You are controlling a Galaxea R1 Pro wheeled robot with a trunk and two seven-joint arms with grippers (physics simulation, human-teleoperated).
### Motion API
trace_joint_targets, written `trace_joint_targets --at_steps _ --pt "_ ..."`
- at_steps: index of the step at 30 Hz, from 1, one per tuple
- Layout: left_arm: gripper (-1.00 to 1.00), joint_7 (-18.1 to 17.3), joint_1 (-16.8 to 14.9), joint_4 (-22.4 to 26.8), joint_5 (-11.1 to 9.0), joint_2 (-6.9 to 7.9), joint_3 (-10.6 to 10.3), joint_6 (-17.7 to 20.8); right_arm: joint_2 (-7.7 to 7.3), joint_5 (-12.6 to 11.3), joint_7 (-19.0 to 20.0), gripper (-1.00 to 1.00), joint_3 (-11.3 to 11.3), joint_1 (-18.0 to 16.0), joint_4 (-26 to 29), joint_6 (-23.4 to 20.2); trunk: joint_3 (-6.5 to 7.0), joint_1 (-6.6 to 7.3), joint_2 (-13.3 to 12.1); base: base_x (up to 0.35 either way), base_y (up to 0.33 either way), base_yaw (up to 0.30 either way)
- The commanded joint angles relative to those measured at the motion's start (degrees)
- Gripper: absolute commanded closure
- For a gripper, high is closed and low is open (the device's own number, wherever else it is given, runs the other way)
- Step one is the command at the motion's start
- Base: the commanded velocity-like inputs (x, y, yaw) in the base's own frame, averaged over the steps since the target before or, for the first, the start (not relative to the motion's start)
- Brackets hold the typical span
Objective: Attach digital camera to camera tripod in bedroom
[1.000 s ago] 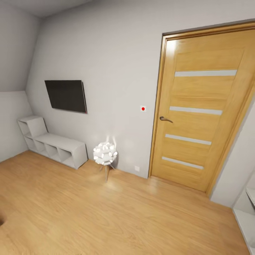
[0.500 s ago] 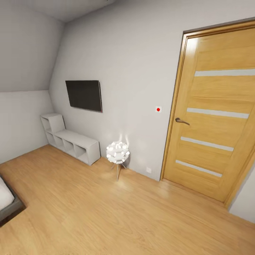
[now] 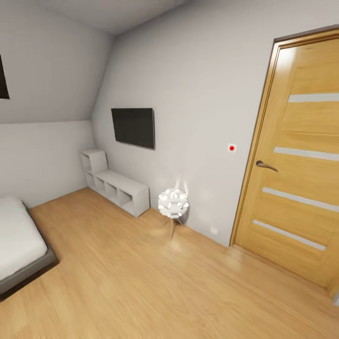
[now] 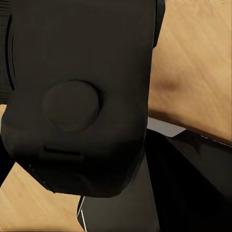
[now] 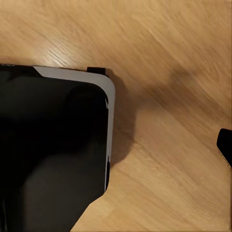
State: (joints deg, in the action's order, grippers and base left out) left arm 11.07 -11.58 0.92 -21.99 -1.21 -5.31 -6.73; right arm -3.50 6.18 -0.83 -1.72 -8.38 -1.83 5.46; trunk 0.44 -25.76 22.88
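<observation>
Pressed close against the left wrist camera is the digital camera (image 4: 79, 101), a dark boxy body with rounded corners and a round disc on its face. My left gripper appears shut on it, its fingers almost wholly hidden behind the body. The camera tripod is out of view. In the right wrist view, a small dark tip (image 5: 225, 146) shows at the frame edge over the wood floor. The head view looks into the bedroom.
A white bed (image 3: 16, 238) lies at the left. A white cubby shelf (image 3: 117, 187), a wall TV (image 3: 134, 127) and a small white ball lamp (image 3: 173, 203) line the far wall. A closed wooden door (image 3: 301, 165) stands at the right. My dark base (image 5: 48, 154) is over the floor.
The head view has swung left: the door, lamp, TV and shelf have slid right in the picture, and the bed has come into view at the left.
</observation>
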Motion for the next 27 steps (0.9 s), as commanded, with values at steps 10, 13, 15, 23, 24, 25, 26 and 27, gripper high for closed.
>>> trace_joint_targets --at_steps 10,13,15,23,24,25,26,27 --pt "1.0 0.2 0.0 0.0 -0.3 -0.02 -0.5 -0.1 0.0 0.6 0.1 -1.0 -0.2 -0.1 -0.2 0.2 0.25 -0.02 0.0 0.0 0.0 0.269" --pt "1.0 0.2 0.0 0.0 -0.3 -0.02 -0.5 -0.1 -0.03 0.6 0.1 -1.0 -0.2 -0.1 -0.2 0.2 0.33 -0.02 0.0 0.0 0.0 0.269" --pt "1.0 0.2 0.0 0.0 -0.3 -0.02 -0.5 -0.1 -0.06 0.6 0.1 -1.0 -0.2 -0.1 -0.2 0.2 0.38 -0.02 0.0 0.0 0.0 0.269" --pt "1.0 0.2 0.0 0.0 -0.3 -0.02 -0.5 -0.1 -0.1 0.6 0.1 -1.0 -0.2 -0.1 -0.2 0.2 0.5 -0.02 0.0 0.0 0.0 0.269" --pt "1.0 0.2 0.0 0.0 -0.3 -0.02 -0.5 -0.1 -0.07 0.6 0.0 -1.0 -0.2 -0.1 -0.2 0.2 0.5 -0.02 0.0 0.0 0.0 0.269" --pt "1.0 0.2 0.0 0.0 -0.3 -0.02 -0.5 -0.1 -0.05 0.6 0.0 -1.0 -0.2 -0.1 -0.2 0.2 0.51 -0.02 0.0 0.0 0.0 0.269" --pt "1.0 0.2 0.0 0.0 -0.3 -0.02 -0.5 -0.1 -0.04 0.6 0.0 -1.0 -0.2 0.0 -0.2 0.2 0.51 -0.02 0.0 0.0 0.0 0.269" --pt "1.0 0.2 0.0 0.0 -0.3 -0.02 -0.5 -0.1 -0.02 0.6 0.0 -1.0 -0.2 0.1 -0.2 0.2 0.51 -0.02 0.0 0.0 0.0 0.269"
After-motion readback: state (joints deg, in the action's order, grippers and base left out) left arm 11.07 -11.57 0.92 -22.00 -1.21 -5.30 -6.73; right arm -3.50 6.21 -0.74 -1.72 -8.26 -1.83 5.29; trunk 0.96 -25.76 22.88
